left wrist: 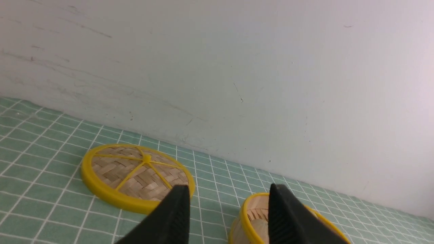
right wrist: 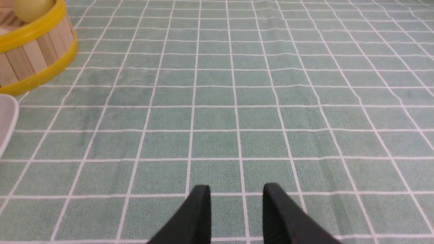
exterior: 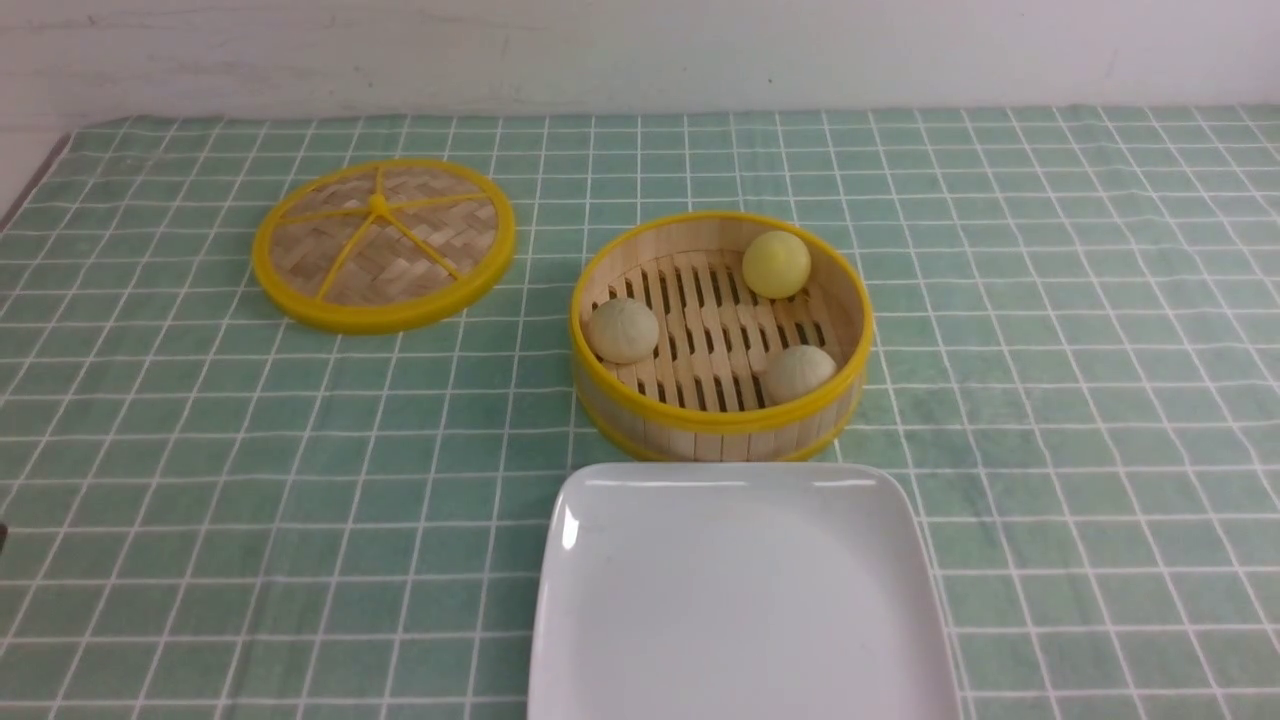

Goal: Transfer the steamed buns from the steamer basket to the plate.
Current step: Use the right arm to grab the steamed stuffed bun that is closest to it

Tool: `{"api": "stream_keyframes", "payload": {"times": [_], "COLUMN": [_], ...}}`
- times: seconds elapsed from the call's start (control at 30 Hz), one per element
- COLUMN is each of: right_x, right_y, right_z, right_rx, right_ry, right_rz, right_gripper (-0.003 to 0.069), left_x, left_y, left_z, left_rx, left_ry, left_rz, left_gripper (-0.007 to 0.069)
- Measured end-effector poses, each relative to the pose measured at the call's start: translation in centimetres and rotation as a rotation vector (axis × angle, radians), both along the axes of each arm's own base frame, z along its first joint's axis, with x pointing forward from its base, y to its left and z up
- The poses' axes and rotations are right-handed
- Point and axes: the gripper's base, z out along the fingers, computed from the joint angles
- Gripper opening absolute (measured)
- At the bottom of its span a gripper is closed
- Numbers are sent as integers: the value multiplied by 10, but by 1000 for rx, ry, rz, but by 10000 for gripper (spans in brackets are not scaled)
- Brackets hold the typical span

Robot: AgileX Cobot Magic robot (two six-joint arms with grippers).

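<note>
The bamboo steamer basket stands in the middle of the table with three steamed buns inside: a pale one at its left, a pale one at the front right, and a smooth yellow one at the back. The white plate lies just in front of the basket, bare. Neither arm shows in the front view. My left gripper is open and empty, above the cloth short of the basket. My right gripper is open and empty over bare cloth, right of the basket.
The flat woven lid with yellow spokes lies on the cloth to the left of the basket, also in the left wrist view. A green checked cloth covers the table. A white wall runs along the far edge.
</note>
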Motion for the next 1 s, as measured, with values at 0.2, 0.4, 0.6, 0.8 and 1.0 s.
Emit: {"api": "stream_keyframes", "payload": {"times": [0.2, 0.4, 0.6, 0.8, 1.0], "right_x": [0, 0, 0, 1, 3], "right_y": [0, 0, 0, 4, 9], "right_z": [0, 0, 0, 2, 11], "right_rx": [0, 0, 0, 212, 662], "right_ry": [0, 0, 0, -40, -142], "right_rz": [0, 0, 0, -13, -47], "right_gripper": [242, 242, 242, 242, 242], "left_x": [0, 0, 0, 0, 0], "left_y": [0, 0, -1, -1, -1], "left_z": [-1, -1, -3, -4, -4], "left_rx": [-1, 0, 4, 5, 5], "left_ry": [10, 17, 35, 44, 45], "left_rz": [-3, -5, -9, -11, -11], "left_gripper": [345, 345, 345, 345, 345]}}
